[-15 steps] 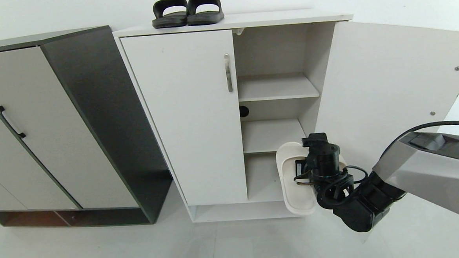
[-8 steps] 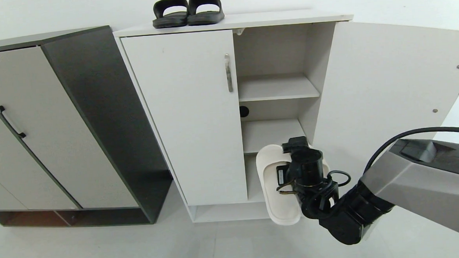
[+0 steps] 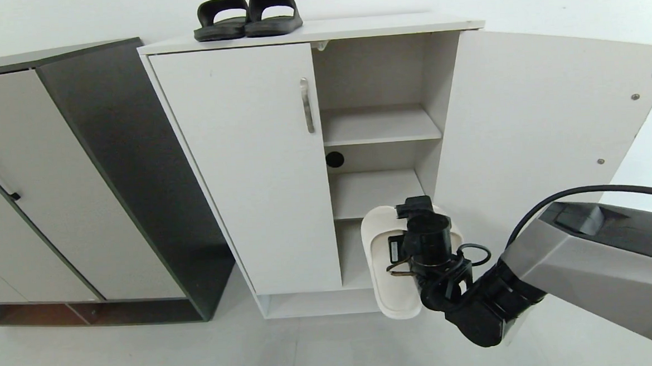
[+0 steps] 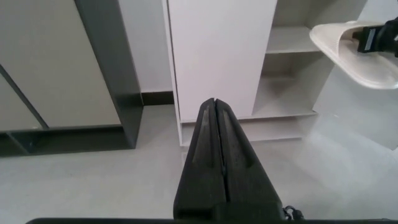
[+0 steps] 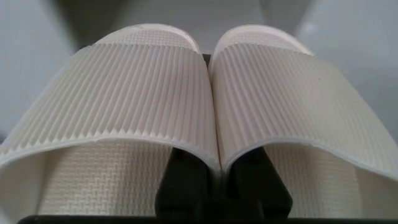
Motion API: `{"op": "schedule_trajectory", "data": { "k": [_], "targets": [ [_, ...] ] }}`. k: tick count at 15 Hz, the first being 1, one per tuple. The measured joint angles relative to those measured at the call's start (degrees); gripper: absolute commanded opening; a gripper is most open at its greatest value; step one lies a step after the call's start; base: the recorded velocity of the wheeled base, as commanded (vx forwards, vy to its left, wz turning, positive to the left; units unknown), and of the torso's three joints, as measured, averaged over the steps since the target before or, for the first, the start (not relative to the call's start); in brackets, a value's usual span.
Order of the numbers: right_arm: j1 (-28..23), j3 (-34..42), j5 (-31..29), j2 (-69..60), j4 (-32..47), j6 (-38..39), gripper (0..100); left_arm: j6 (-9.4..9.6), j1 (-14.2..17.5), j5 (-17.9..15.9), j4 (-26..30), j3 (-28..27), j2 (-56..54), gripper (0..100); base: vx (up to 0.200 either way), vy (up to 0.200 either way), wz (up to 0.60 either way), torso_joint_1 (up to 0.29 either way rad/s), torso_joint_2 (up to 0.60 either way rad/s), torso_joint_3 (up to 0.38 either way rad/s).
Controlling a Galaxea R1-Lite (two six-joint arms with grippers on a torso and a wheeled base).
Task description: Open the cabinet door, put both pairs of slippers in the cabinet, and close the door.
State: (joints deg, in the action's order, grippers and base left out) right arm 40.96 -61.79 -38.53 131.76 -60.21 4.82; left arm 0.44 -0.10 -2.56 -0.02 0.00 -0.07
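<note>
The right gripper (image 3: 401,251) pinches the white slippers (image 3: 379,269) together by their inner strap edges, just in front of the open cabinet (image 3: 382,194). They look light, soft and bendy, so I judge a hold at the straps suits them. The left gripper (image 4: 214,118) is closed and empty.

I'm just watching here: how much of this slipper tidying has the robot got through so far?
Done: the right door of the cabinet stands wide open. In hand: the right gripper holds the white slippers as a pair, in front of the bottom compartment but not yet set inside. Left to do: the black slippers sit on top of the cabinet, and the door must be closed afterwards.
</note>
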Motion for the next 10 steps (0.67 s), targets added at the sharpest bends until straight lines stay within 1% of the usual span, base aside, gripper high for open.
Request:
{"op": "schedule_trajectory", "data": {
  "k": [2,8,10],
  "targets": [
    [0.4,0.8,0.2,0.3,-1.4,0.0,0,0.02,0.0,0.0,0.0,0.0,0.0,0,0.000,0.000,0.00,0.000,0.00,0.000],
    [0.2,1.4,0.1,1.1,-2.0,-0.2,0,0.10,0.0,0.0,0.0,0.0,0.0,0,0.000,0.000,0.00,0.000,0.00,0.000],
    [0.5,1.4,0.1,1.4,-2.1,-0.2,0,0.10,0.0,0.0,0.0,0.0,0.0,0,0.000,0.000,0.00,0.005,0.00,-0.137]
  ]
}}
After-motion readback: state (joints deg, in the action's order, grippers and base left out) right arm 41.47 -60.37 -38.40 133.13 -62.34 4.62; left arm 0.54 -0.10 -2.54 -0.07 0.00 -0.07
